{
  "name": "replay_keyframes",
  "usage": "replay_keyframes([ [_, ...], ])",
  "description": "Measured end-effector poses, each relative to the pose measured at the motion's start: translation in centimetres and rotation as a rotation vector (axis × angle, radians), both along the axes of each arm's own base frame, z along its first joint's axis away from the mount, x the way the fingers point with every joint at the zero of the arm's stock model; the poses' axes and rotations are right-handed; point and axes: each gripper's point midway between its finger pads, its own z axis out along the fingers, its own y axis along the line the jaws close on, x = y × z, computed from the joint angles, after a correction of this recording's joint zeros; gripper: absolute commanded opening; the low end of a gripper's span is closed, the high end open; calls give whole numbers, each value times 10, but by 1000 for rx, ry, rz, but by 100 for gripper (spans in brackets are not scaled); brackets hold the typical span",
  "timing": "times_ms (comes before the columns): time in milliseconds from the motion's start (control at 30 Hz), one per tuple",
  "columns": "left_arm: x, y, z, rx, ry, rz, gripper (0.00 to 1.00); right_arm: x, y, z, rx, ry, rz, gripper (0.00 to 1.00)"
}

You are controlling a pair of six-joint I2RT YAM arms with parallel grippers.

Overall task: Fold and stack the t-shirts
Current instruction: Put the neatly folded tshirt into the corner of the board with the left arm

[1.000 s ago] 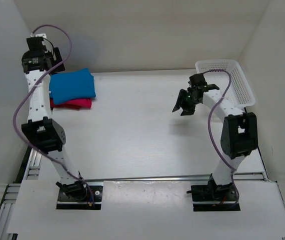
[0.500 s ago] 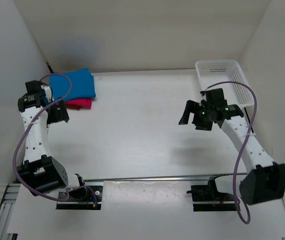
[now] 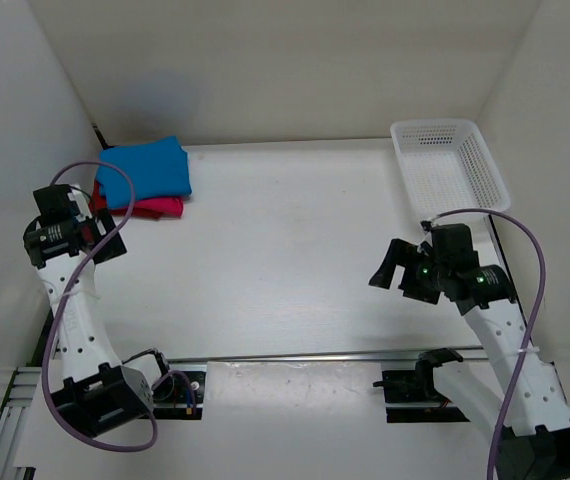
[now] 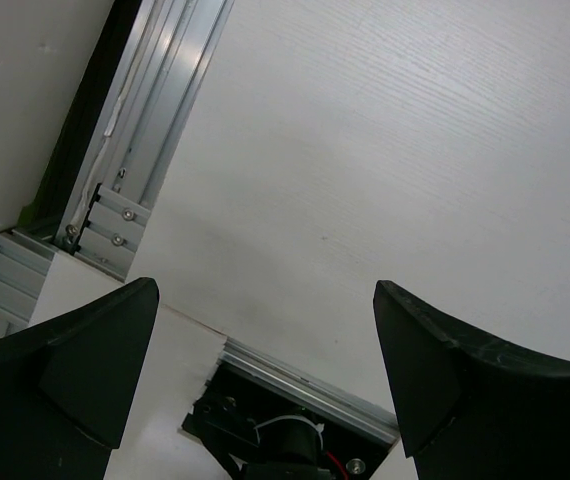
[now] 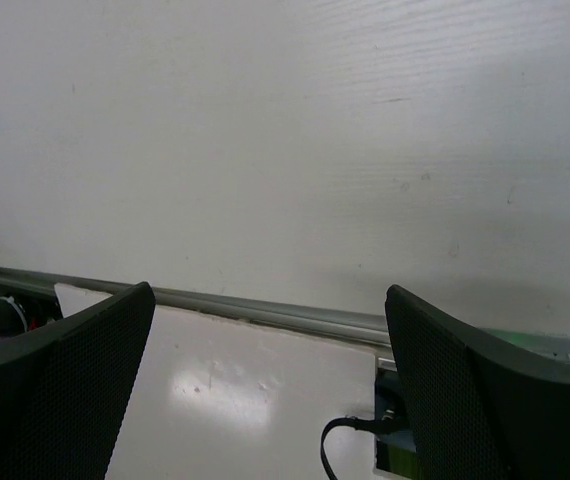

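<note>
Right pincer hangs nearest the arm bases, jaws wide, nothing between them. Its wrist view shows only bare table ahead and the aluminium rail just below the fingertips.

Left pincer sits a bit farther out, over the table's left edge. It's also wide and holding nothing. Its wrist view gives table and base hardware, no fabric.

Between the two pincers: no shirt on the table.

Shirts:
- Folded stack lies just beyond the left pincer, near it but not touching, at the far-left corner.
- blue shirt is on top, folded to a rough rectangle.
- pink shirt is under it, with its near edge sticking out toward the left pincer.
- dark red shirt: can't pick it out for certain. It may be hidden at the bottom of the stack or behind the left arm's cable.

White mesh basket is well beyond the right pincer at the far-right corner. No shirt shows in it.

Progress, my read:
- At least two shirts are folded and stacked, and no loose shirt is visible.
- Both pincers are free and away from the stack.
- Task looks done or very nearly so. The only open item is confirming the red shirt is in the pile.
- Stack edges aren't flush, a minor point.
</note>
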Motion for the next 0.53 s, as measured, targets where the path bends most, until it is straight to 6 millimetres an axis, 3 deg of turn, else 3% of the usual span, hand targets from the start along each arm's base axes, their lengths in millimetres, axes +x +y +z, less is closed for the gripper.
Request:
replay_keyframes([
  [533,-22,-7,2,21,-29,11,100,-19,-4,7,28,-9,-39,100],
])
